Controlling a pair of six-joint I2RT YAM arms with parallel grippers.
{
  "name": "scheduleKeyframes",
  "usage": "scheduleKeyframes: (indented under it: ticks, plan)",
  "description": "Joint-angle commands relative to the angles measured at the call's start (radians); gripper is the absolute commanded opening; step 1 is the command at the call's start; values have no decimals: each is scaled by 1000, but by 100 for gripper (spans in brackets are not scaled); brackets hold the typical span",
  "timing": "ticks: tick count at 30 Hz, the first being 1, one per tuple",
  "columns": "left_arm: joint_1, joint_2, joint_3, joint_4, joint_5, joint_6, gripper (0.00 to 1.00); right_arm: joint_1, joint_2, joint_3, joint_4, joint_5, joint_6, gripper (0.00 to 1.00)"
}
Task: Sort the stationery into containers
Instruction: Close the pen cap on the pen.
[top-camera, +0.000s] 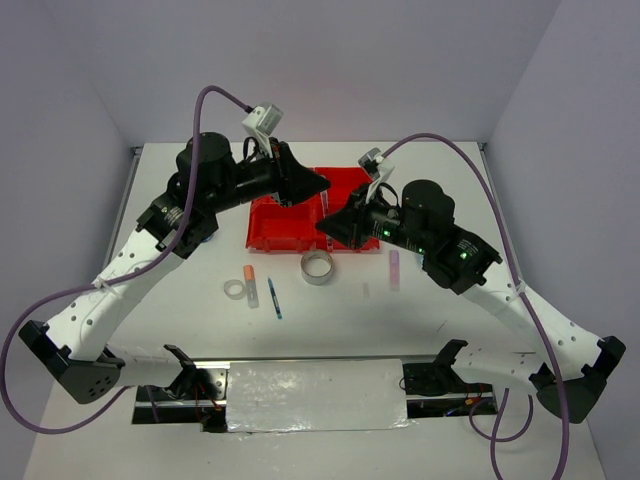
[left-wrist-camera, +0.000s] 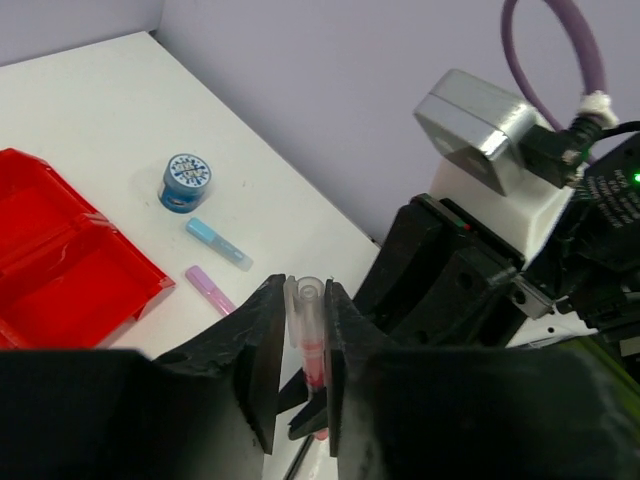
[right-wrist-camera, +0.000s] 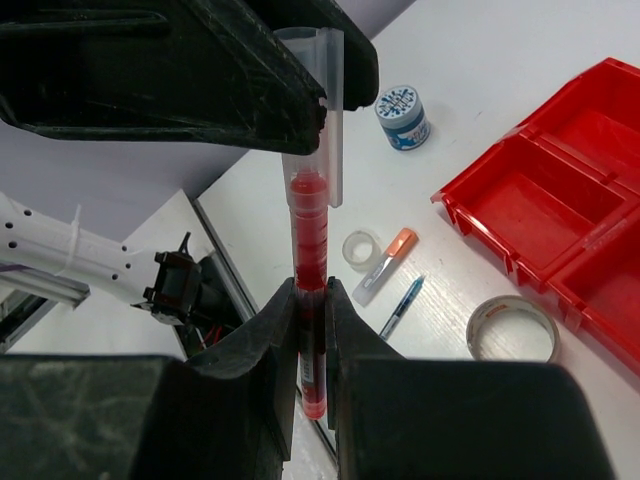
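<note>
Stationery lies loose on the white table (top-camera: 330, 330). Nearest the arm bases are one thin blue pen (top-camera: 274, 300), one small clear tape ring (top-camera: 236, 290) and one orange stub (top-camera: 248, 272). Beyond them lie one silvery-grey tape ring (top-camera: 317, 267) and one pale pink stick (top-camera: 394, 268). The red tray (top-camera: 275, 232) has four compartments. One blue-patterned roll (left-wrist-camera: 186, 182) stands on each side of it. Over the tray, one red pen (right-wrist-camera: 309, 230) spans both grippers. The right gripper (right-wrist-camera: 310, 350) is clamped on its barrel, and the left gripper (left-wrist-camera: 303, 370) is pinched on its clear cap.
</note>
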Motion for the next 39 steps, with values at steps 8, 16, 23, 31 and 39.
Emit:
scheduleKeyframes:
  ticks: [8, 16, 23, 31, 39]
  plan:
    - [5, 18, -31, 35, 150, -33, 0, 1, 39, 178, -38, 43, -96, 0]
    - [-11, -10, -118, -94, 215, -1, 0, -48, 63, 311, -22, -6, -311, 0]
    - [-63, -39, -241, -161, 172, -15, 0, -68, 101, 423, 15, -10, -337, 0]
    - [-222, -35, -367, -38, 66, -110, 0, -77, 170, 512, 109, 7, -282, 0]
    - [-339, 35, -462, 12, 40, -150, 0, -131, 285, 805, 69, 7, -286, 0]
